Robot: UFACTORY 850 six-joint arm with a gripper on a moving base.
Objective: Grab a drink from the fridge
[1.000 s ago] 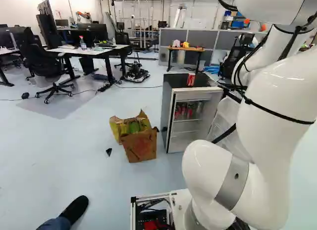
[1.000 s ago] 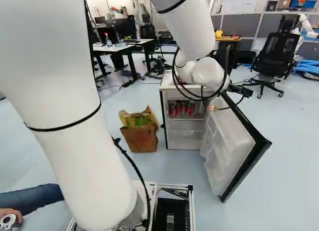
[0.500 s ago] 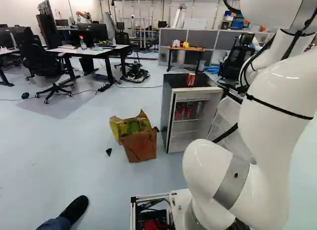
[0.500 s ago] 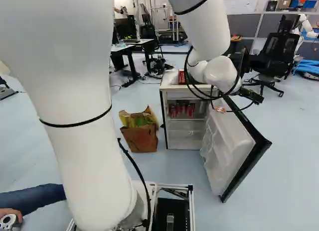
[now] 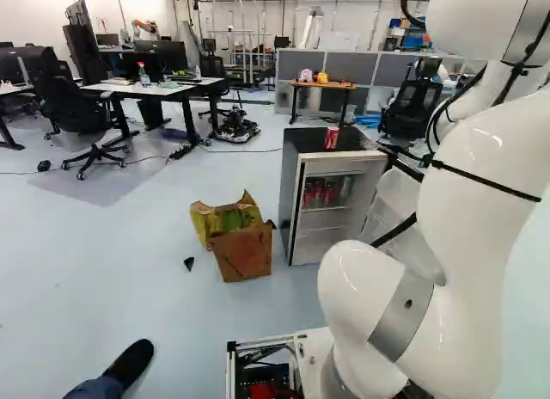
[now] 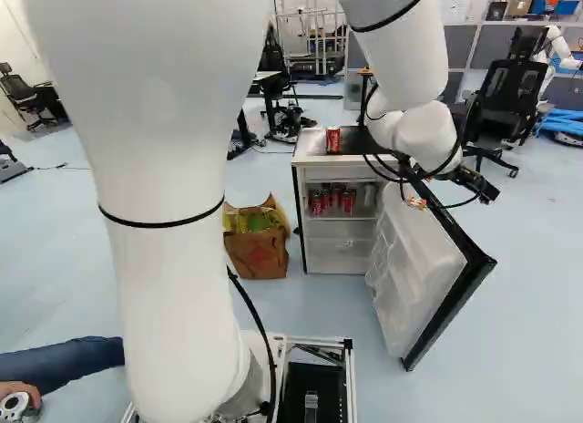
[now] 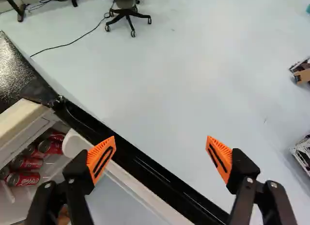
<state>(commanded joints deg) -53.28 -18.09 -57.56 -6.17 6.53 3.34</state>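
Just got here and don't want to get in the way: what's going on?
A robot arm is at the fridge, whose door stands open. The gripper is open by that door, holding nothing. Red cans sit inside, and another can stands on top. No drink is grabbed yet.

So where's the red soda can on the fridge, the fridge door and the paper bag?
Soda can [image 6: 333, 139], right base view, side.
Fridge door [image 6: 412, 282], right base view, inside.
Paper bag [image 5: 245, 256], left base view, front.

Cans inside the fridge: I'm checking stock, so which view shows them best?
The wrist view: the cans look largest and most distinct there. Both base views show them small, bunched on a shelf.
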